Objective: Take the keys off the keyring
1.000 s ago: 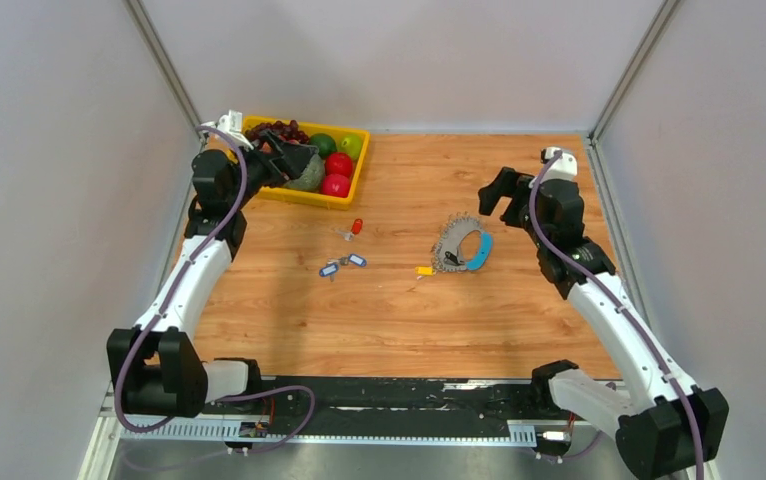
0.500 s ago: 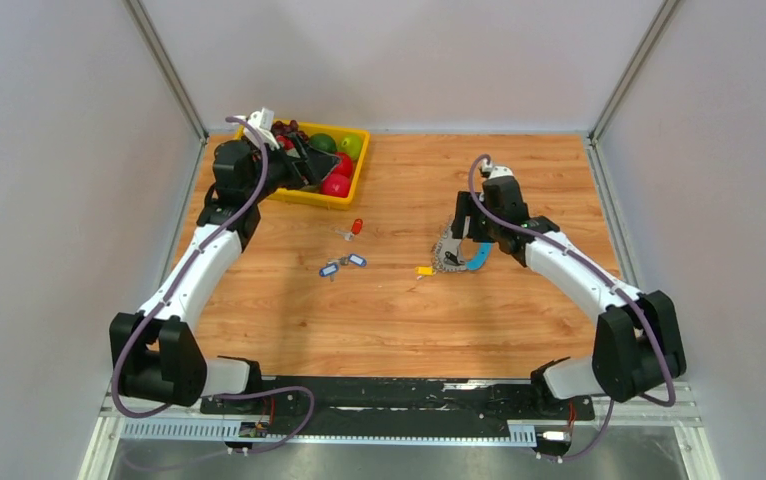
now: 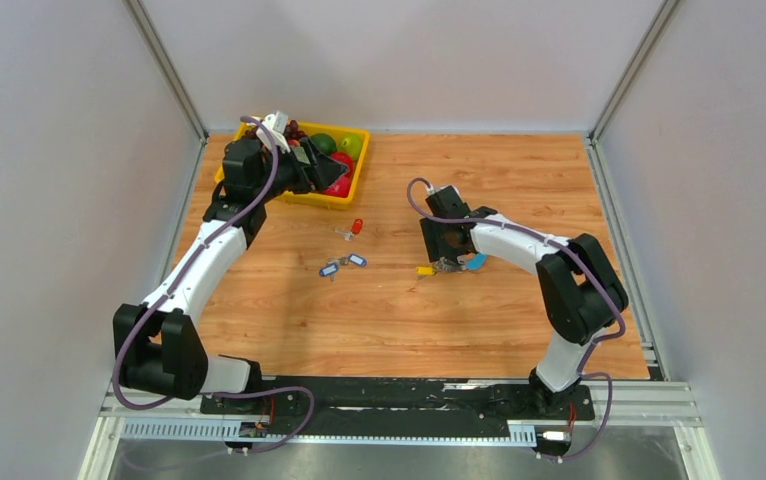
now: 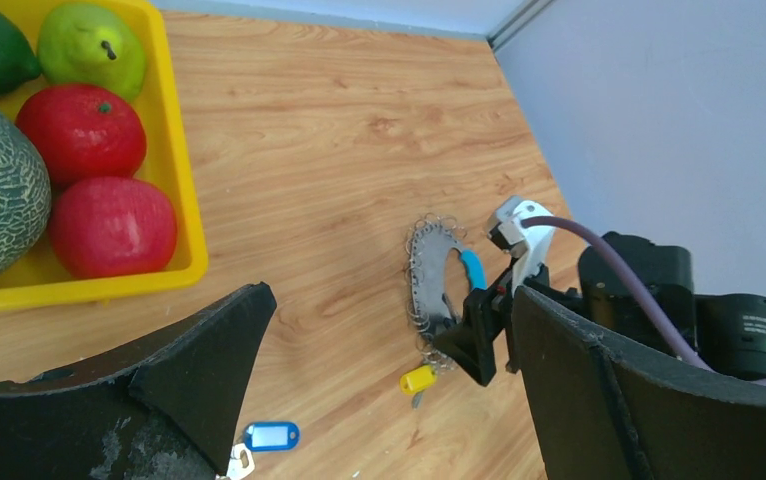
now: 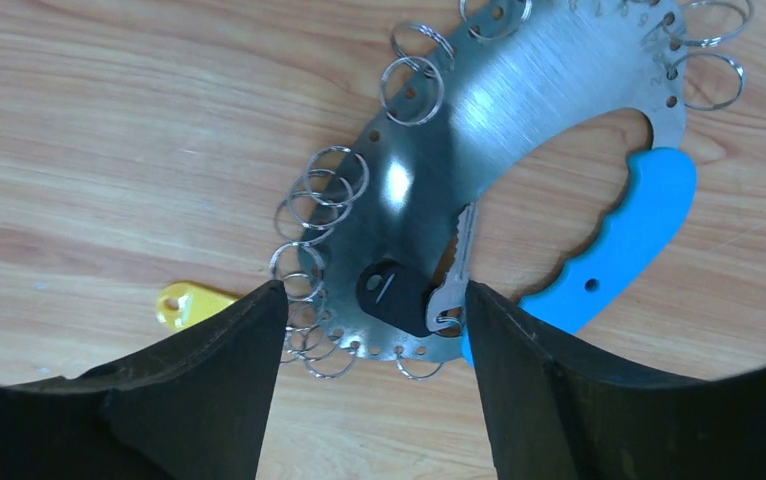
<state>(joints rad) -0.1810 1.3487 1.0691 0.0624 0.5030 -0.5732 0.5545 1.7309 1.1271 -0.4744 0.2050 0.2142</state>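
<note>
The keyring (image 5: pixel 519 100) is a flat grey metal plate with a bright blue grip (image 5: pixel 619 240) and many small wire rings round its edge. It lies flat on the wooden table (image 3: pixel 519 330). One silver key (image 5: pixel 456 262) with a black tag (image 5: pixel 394 295) lies on its near end. My right gripper (image 5: pixel 371 290) is down over that end, open, its fingers either side of the tag and key. In the top view the right gripper (image 3: pixel 446 248) covers most of the keyring (image 3: pixel 476 263). My left gripper (image 4: pixel 389 300) hangs open by the fruit basket, holding nothing.
A yellow-tagged key (image 3: pixel 424 270) lies just left of the keyring. Blue-tagged keys (image 3: pixel 344 265) and a red-tagged key (image 3: pixel 356 226) lie mid-table. A yellow basket (image 3: pixel 357 178) of fruit stands at the back left, under my left gripper (image 3: pixel 319 170).
My right arm has swung in from the back right and come down over the keyring, its jaws narrowing. The left gripper has shifted slightly right over the basket.
</note>
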